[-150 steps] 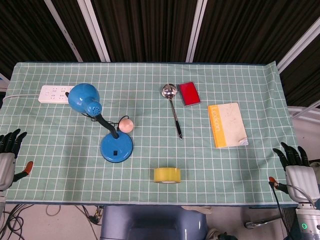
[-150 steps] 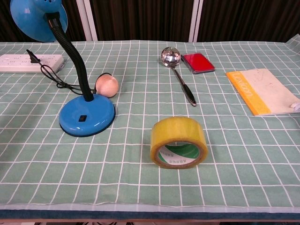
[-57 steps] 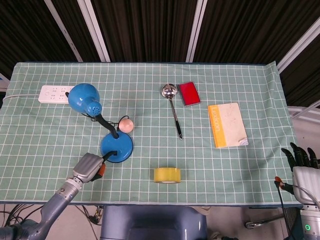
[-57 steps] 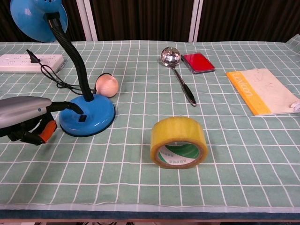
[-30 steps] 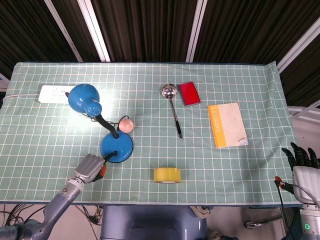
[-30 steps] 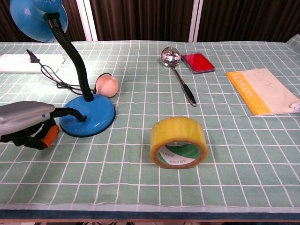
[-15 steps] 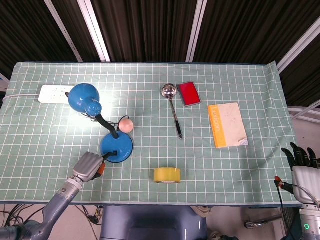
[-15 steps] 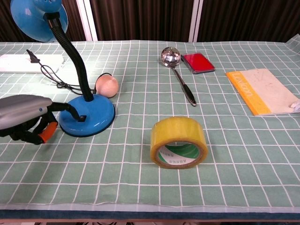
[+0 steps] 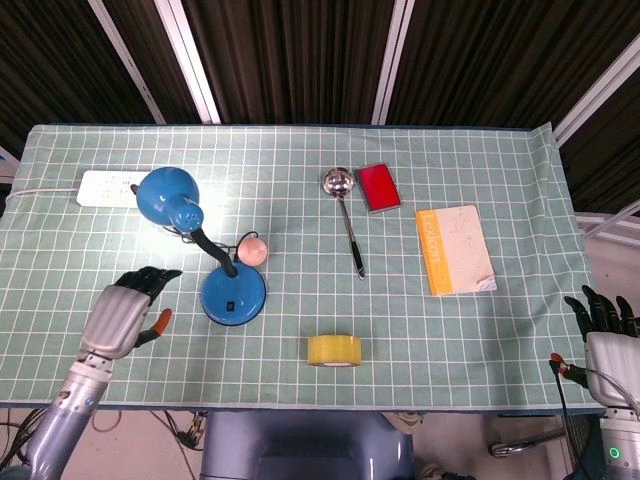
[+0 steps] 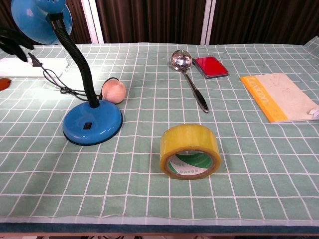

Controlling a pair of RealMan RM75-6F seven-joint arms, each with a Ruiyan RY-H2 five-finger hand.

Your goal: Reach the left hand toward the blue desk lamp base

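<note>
Hovering beside the round blue desk lamp base (image 9: 233,294), the left hand (image 9: 118,318) is no longer touching it.

Fingers spread and grasping nothing, that hand sits to the left of the base, near but apart, drawing back from it (the lamp seems lit, a bright patch by the white power strip (image 9: 108,187)). No containers show on the green checked tablecloth (image 9: 300,380). Raised at the table's near right corner, the right hand (image 9: 608,340) holds nothing, fingers extended.

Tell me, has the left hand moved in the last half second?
Yes. In the head view the left hand has pulled back to the left, off the lamp base, with a gap of tablecloth between them now.
</note>
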